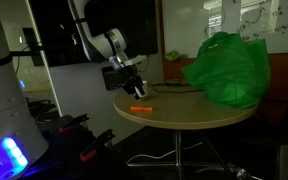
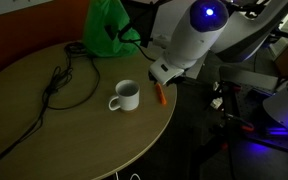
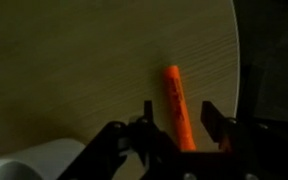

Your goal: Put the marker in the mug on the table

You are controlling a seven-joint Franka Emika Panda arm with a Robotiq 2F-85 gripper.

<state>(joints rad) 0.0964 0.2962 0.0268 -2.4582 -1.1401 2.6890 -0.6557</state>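
Observation:
The orange-red marker point(image 3: 174, 88) lies flat on the tan round table point(image 2: 44, 125), close to its edge; it shows in both exterior views point(image 1: 139, 107) point(image 2: 162, 96). The white mug point(image 2: 126, 96) stands upright just beside the marker, and its rim shows at the lower left of the wrist view point(image 3: 34, 165). In an exterior view it is partly hidden behind the gripper. My gripper point(image 3: 180, 110) is open and hangs low over the marker, one finger on each side, with gaps to both. It also shows in both exterior views point(image 1: 130, 84) point(image 2: 164, 76).
A large green bag point(image 1: 227, 68) point(image 2: 106, 28) sits at the far side of the table. A black cable point(image 2: 62, 82) loops across the tabletop next to the mug. The table edge point(image 3: 236, 70) runs right beside the marker. Robot base and equipment stand off the table.

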